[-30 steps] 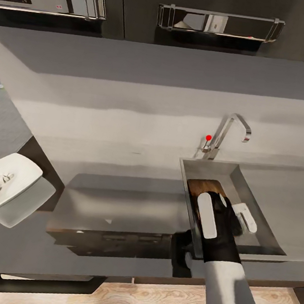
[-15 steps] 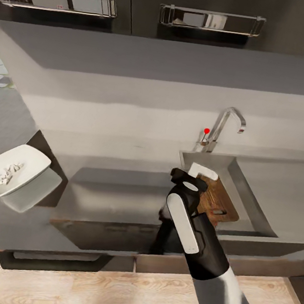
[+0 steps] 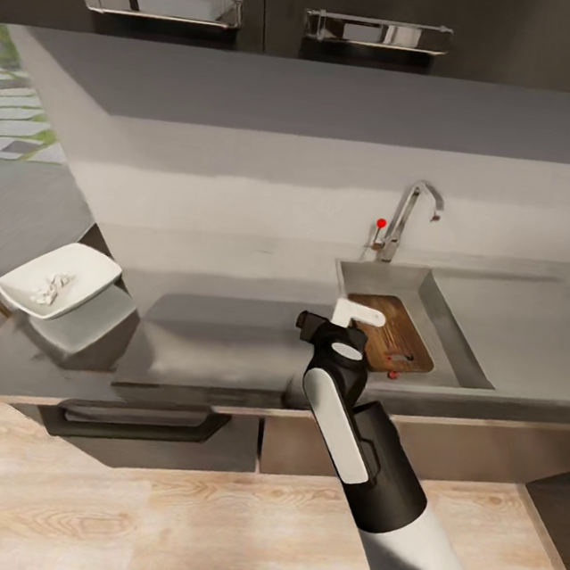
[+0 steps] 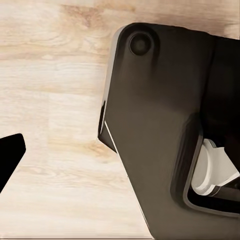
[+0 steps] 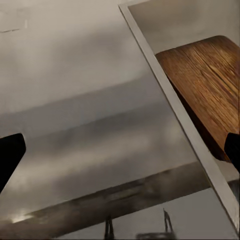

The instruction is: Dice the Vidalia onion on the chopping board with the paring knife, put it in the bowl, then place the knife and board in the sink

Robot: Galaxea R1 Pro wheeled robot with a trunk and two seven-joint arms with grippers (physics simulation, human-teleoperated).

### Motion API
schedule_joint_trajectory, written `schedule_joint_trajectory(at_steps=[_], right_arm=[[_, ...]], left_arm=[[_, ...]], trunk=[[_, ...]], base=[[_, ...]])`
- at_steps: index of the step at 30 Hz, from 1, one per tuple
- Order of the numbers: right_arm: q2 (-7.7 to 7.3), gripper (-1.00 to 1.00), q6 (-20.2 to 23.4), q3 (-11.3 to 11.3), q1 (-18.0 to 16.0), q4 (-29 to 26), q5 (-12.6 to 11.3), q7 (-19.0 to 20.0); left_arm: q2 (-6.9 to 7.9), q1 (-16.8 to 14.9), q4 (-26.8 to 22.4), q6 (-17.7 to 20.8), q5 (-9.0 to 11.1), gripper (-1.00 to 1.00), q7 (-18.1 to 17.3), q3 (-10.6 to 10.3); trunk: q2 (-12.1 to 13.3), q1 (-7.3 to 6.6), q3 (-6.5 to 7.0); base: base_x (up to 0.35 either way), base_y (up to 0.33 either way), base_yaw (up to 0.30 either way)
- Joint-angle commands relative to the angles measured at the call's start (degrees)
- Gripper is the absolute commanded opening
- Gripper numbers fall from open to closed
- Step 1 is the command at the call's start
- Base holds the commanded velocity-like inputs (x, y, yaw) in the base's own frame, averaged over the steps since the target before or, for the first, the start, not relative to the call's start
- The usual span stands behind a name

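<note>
While the chopping board (image 3: 395, 335) lies in the sink (image 3: 447, 320), you lift the right gripper (image 3: 345, 318), fingers parted and empty, clear of the rim.

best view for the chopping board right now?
Head view: the whole chopping board lies in the sink basin, slot end nearest the robot. Right wrist view catches a large but cropped part of it past the sink rim. Left wrist view faces the floor.
</note>
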Motion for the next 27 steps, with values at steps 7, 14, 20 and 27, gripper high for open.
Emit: schedule_joint_trajectory(at_steps=[7, 14, 20, 27], right_arm=[[-0.47, 1.0, 0.2, 0.4, 0.0, -0.2, -0.4, -0.5], [-3.29, 1.0, -2.0, 3.0, 0.0, -0.5, -0.4, 1.4], [-7.16, 1.0, -7.9, 7.4, 0.6, -0.8, -0.4, 2.1], [-12.54, 1.0, -15.9, 13.1, 2.4, -1.6, -0.5, 2.1]], left_arm=[[-0.01, 0.0, -0.1, 0.0, 0.4, 1.0, -0.3, 0.1], [-0.01, 0.0, -0.1, 0.0, 0.4, 1.0, -0.3, 0.1], [-0.01, 0.0, -0.1, 0.0, 0.4, 1.0, -0.3, 0.1], [-0.01, 0.0, -0.1, 0.0, 0.4, 1.0, -0.3, 0.1]], trunk=[[-0.1, 0.0, -0.09], [-0.1, 0.0, -0.09], [-0.1, 0.0, -0.09], [-0.1, 0.0, -0.09]], base=[[-0.336, 0.0, 0.0], [-0.336, 0.0, 0.0], [-0.335, 0.0, 0.0], [-0.328, 0.0, 0.0]])
